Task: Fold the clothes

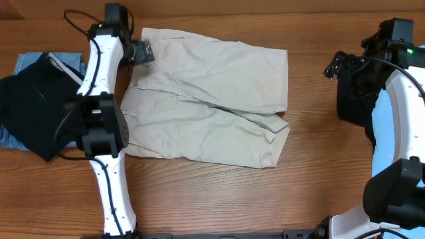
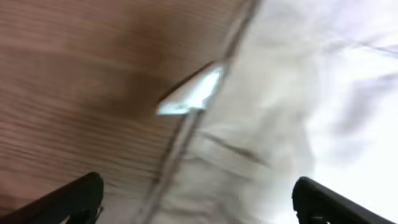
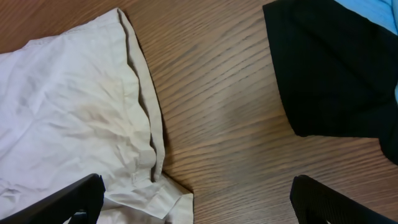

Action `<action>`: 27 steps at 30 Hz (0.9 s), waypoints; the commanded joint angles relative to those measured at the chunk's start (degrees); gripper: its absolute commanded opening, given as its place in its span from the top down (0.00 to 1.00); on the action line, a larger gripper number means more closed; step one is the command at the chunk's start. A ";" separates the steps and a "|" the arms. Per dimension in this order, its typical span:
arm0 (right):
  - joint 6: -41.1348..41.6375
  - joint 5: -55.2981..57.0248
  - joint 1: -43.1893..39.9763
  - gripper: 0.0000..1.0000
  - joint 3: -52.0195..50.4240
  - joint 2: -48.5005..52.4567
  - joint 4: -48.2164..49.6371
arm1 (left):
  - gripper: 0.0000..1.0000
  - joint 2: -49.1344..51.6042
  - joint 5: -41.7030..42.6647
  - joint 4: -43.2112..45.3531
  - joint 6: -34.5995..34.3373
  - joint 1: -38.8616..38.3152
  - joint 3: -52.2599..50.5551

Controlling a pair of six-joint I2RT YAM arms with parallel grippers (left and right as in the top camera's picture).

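Observation:
Beige shorts (image 1: 212, 93) lie spread flat on the wooden table, with the leg hems to the right. My left gripper (image 1: 143, 52) is open just above the shorts' top left waistband corner. The left wrist view is blurred: the wide-apart fingers (image 2: 199, 205) hang over the beige cloth (image 2: 280, 124), and a white tag (image 2: 193, 96) shows at its edge. My right gripper (image 1: 332, 66) is open and empty over bare wood, right of the shorts. In the right wrist view its fingers (image 3: 199, 202) straddle the shorts' hem (image 3: 74, 112) and the table.
A black garment (image 1: 33, 113) lies on a blue one (image 1: 30, 61) at the left edge. Another black garment (image 1: 355, 93) lies at the right under the right arm; it also shows in the right wrist view (image 3: 336, 68), with light blue cloth (image 3: 373, 9) behind it.

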 commanded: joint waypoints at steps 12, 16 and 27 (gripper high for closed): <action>0.17 -0.87 0.15 0.00 0.13 -0.48 3.98 | 0.00 -12.83 1.73 -14.16 -2.05 -3.65 9.60; 0.70 -4.55 1.79 0.05 0.02 -0.48 -3.72 | 0.00 -12.83 1.73 -14.12 -2.05 -3.65 9.60; 3.32 -4.52 10.73 0.35 -7.41 -9.77 -12.44 | 0.00 -12.83 1.73 -14.10 -2.05 -3.65 9.60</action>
